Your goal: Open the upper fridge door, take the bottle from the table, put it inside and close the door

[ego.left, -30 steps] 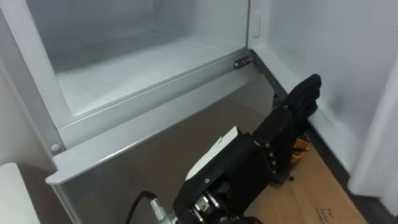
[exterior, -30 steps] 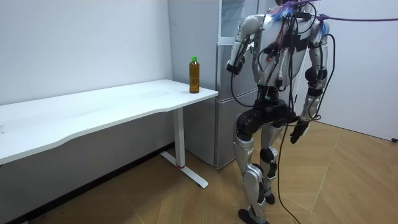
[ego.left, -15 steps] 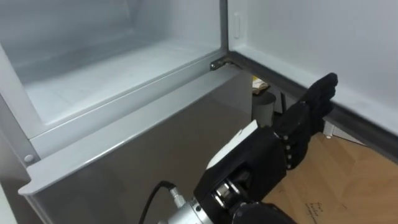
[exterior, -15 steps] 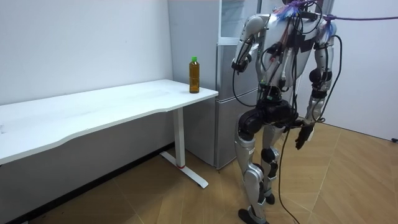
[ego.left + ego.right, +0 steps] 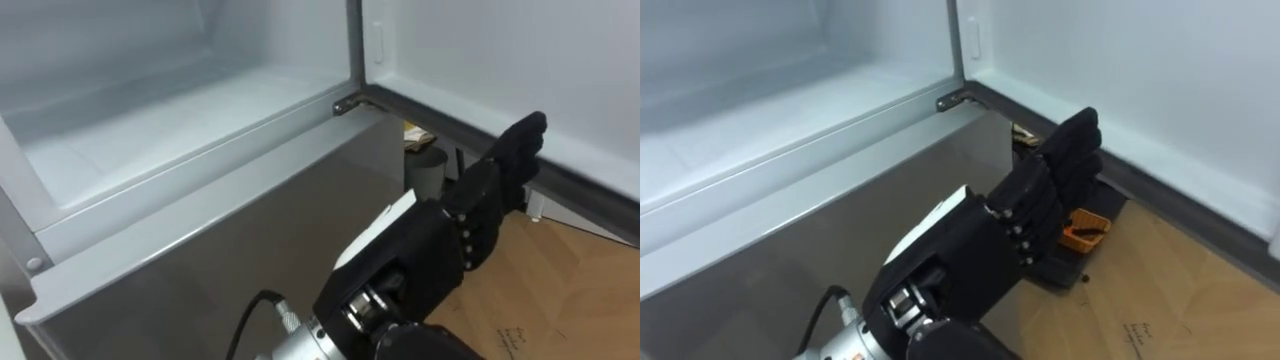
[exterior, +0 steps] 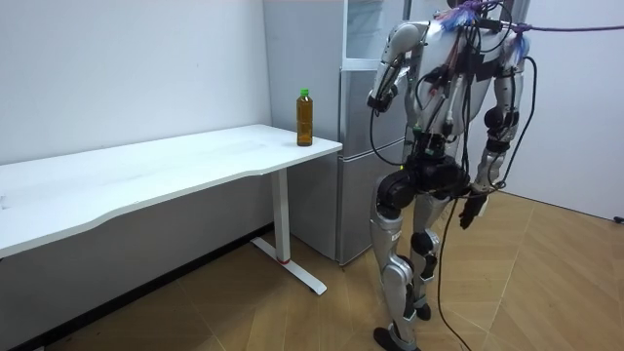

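Observation:
The bottle (image 6: 305, 117), amber with a green cap, stands upright at the corner of the white table (image 6: 146, 166), apart from both hands. I stand at the grey fridge (image 6: 356, 146), close to its front. The upper fridge compartment (image 5: 150, 120) is open, with a bare white floor (image 5: 740, 110). My right hand (image 5: 490, 190) hangs low before the lower grey door (image 5: 230, 250), fingers straight and holding nothing; the room view (image 6: 468, 210) shows it. My left hand (image 6: 374, 97) is raised near the fridge's edge.
The open upper door (image 5: 520, 70) stands to my right. On the wooden floor beside the fridge are a dark round container (image 5: 425, 165) and an orange item (image 5: 1080, 228) on a dark mat. The table lies to my left.
The eye view has shifted, so the fridge sits further left in the picture. In the room view my body has turned a little and my hanging right arm has swung slightly. The bottle has not moved.

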